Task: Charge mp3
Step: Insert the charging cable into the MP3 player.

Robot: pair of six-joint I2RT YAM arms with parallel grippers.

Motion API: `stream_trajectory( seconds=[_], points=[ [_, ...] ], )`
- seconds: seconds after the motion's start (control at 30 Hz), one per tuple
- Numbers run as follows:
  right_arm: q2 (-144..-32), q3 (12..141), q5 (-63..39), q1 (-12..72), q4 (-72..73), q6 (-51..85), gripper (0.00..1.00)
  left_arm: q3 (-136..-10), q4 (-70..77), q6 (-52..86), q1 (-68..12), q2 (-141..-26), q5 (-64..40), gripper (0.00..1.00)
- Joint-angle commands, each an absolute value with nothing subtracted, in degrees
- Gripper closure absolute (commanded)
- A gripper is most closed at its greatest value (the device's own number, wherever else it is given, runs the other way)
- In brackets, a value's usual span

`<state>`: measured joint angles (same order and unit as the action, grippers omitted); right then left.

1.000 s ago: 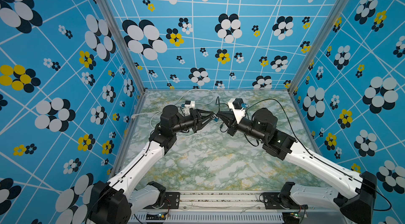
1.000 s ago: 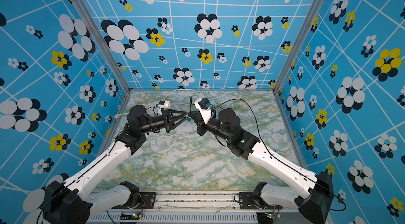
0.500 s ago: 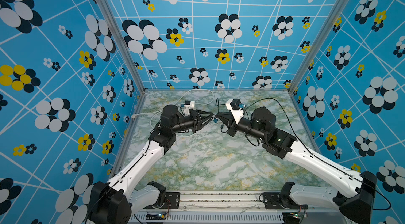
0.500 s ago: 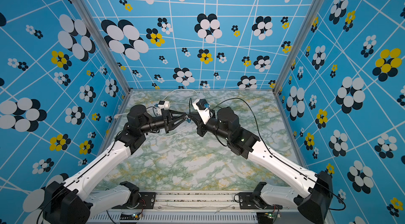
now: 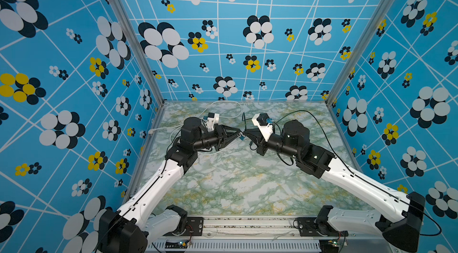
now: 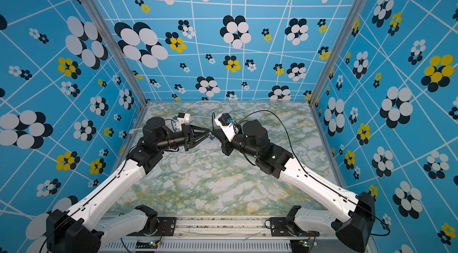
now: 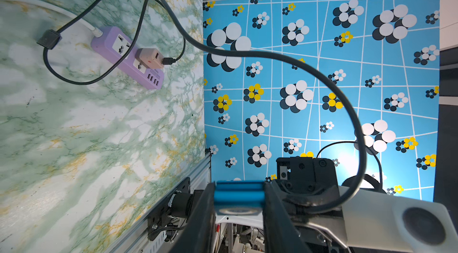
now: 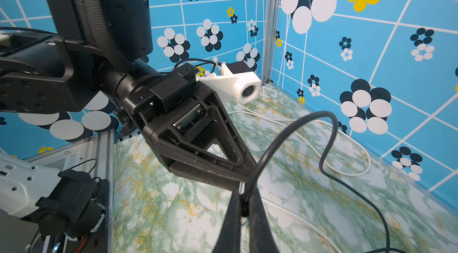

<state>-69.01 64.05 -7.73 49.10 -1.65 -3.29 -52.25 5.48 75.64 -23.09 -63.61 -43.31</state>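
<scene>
Now the right gripper (image 5: 245, 132) has moved a bit closer, so its tips almost touch the left gripper (image 5: 236, 135). The left fingers (image 7: 200, 219) squeeze the blue mp3 (image 7: 238, 193) between them. The right fingers (image 8: 230, 227) pinch the end of the black cable (image 8: 329, 140). Plugging it in looks like the next job.

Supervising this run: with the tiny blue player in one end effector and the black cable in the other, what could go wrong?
1. The tiny flat blue mp3 player is pinched mid-air by the left end effector; an off-line push from the right end effector could twist it loose.
2. The black cable it grips loops back to the small pink cube charger on the long lilac power strip; a tug might drag them.
</scene>
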Motion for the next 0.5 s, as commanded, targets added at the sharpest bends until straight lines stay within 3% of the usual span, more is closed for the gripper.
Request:
stream_trajectory(
  seconds=[0.0,0.47],
  points=[
    [-71.81,61.51,-6.53,49.61,-14.76,-4.39,1.00,-56.83,17.32,75.06,-22.96,-59.59,-44.76,1.00],
    [-73.45,63.64,-4.29,50.25,-17.80,-6.44,1.00,-55.01,19.48,72.91,-22.86,-57.08,-41.46,1.00]
  ],
)
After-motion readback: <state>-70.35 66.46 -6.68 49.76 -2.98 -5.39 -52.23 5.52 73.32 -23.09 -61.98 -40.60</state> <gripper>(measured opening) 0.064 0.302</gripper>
